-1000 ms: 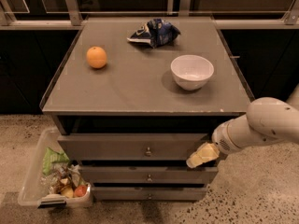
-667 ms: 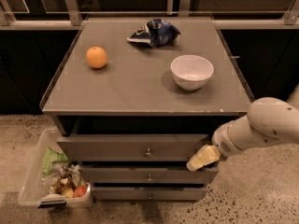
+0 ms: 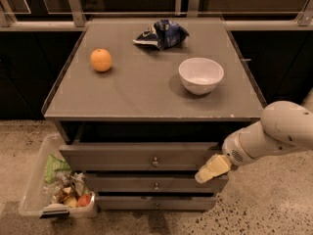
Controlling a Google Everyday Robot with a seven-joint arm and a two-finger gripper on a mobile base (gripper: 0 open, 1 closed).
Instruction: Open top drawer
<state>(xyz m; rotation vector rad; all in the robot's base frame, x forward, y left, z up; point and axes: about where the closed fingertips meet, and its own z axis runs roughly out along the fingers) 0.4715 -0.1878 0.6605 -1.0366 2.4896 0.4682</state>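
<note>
The top drawer (image 3: 142,156) is the widest grey-brown front under the counter top, with a small round metal knob (image 3: 155,161) at its centre. It stands pulled out a little, with a dark gap above it. Two narrower drawer fronts (image 3: 151,184) sit below. My gripper (image 3: 209,171), with pale yellow fingers, hangs on the white arm (image 3: 274,133) at the drawer's right end, in front of the drawer fronts and well right of the knob. It holds nothing that I can see.
On the counter top (image 3: 142,92) lie an orange (image 3: 101,60), a white bowl (image 3: 201,75) and a crumpled blue chip bag (image 3: 162,34). A clear bin (image 3: 34,190) with rubbish stands on the speckled floor at the left of the drawers. A railing runs behind.
My gripper has shifted very slightly left and down along the drawer fronts. The top drawer has come out slightly further, and the things on the counter have not moved.
</note>
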